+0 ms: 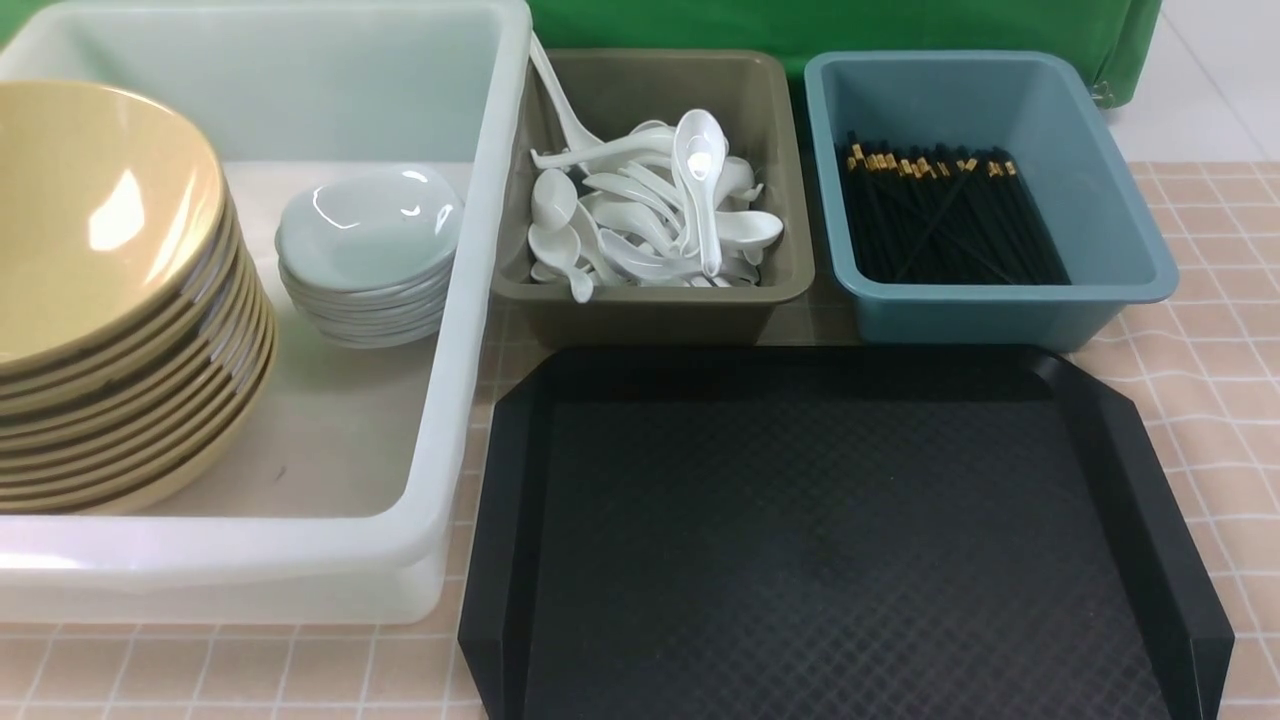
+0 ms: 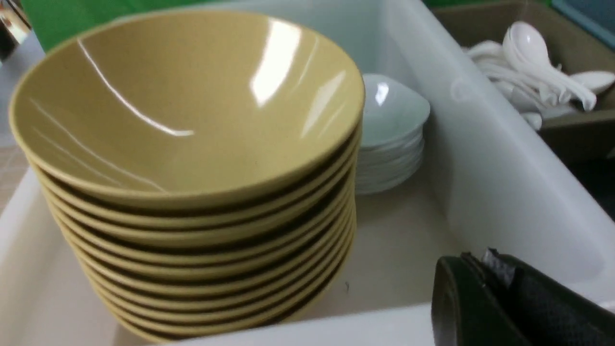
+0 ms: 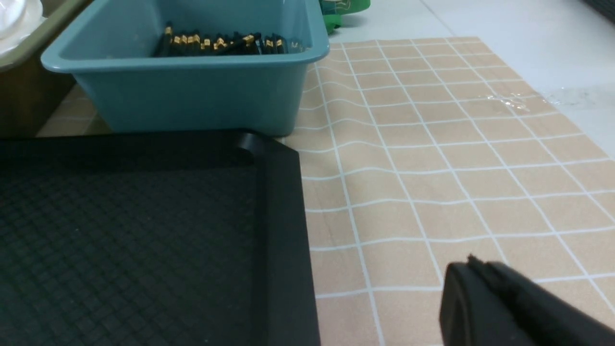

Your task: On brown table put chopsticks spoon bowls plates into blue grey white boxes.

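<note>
A stack of several mustard-yellow bowls (image 1: 100, 300) fills the left of the white tub (image 1: 440, 420). Beside it in the tub sits a stack of small white plates (image 1: 368, 250). Several white spoons (image 1: 650, 210) lie heaped in the olive-grey bin (image 1: 650, 300). Black chopsticks (image 1: 940, 215) with gold bands lie in the teal-blue bin (image 1: 1000, 310). Neither gripper shows in the front view. My left gripper (image 2: 473, 262) is shut and empty near the tub's front rim, right of the bowls (image 2: 192, 158). My right gripper (image 3: 473, 264) is nearly shut over the brown table (image 3: 432, 168).
A flat black textured tray (image 1: 840, 540) lies on the table (image 1: 1220, 330) in front of the grey and blue bins, with nothing on it. Its rim (image 3: 283, 216) lies left of my right gripper. A green backdrop (image 1: 800, 25) stands behind the bins.
</note>
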Robot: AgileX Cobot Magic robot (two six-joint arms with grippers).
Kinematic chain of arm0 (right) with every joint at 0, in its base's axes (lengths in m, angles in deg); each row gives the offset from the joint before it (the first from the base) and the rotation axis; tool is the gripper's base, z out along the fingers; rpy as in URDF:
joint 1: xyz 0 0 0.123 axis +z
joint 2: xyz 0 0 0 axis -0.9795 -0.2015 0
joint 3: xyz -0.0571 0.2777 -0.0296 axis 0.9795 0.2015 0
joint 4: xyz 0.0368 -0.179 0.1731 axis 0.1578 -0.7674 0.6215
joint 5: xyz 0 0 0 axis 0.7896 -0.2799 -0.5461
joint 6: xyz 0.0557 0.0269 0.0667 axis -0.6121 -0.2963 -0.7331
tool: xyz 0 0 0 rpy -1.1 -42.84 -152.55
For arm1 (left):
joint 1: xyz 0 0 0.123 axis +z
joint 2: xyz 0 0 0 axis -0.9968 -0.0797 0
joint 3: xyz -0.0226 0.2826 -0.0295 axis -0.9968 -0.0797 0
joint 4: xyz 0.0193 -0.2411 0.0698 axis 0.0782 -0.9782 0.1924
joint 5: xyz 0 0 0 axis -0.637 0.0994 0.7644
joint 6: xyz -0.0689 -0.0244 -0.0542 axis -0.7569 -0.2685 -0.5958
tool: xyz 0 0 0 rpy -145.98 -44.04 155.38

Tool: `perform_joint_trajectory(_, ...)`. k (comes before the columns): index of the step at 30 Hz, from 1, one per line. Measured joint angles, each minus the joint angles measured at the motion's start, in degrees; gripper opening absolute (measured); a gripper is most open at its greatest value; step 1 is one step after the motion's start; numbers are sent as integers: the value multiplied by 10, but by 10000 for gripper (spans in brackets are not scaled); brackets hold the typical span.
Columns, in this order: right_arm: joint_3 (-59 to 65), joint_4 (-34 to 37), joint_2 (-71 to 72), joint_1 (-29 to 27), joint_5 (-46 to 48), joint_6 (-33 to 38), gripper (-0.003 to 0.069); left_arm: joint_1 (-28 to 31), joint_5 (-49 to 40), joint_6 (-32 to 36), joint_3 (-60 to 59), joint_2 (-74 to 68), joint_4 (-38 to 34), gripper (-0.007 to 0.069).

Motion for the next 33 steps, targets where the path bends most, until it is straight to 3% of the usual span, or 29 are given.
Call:
perform_joint_trajectory(3, 0, 0, 0, 0, 0, 0, 47, 8, 77, 0, -33, 18, 6, 1)
perform_joint_trajectory(4, 0, 0, 0, 0, 0, 0, 48, 17, 155, 0, -75, 44, 6, 1)
perform_joint_trajectory(12, 0, 0, 0, 0, 1, 0, 48, 39, 323, -3, -242, 104, 1, 1)
perform_joint_trajectory(15, 0, 0, 0, 0, 1, 0, 48, 39, 319, -13, -266, 105, 1, 1)
perform_joint_trajectory(23, 0, 1, 0, 0, 1, 1, 48, 39, 138, -37, -271, 105, -4, 1)
perform_joint_trajectory(33, 0, 1, 0, 0, 1, 1, 48, 39, 137, -39, -271, 105, -9, 1)
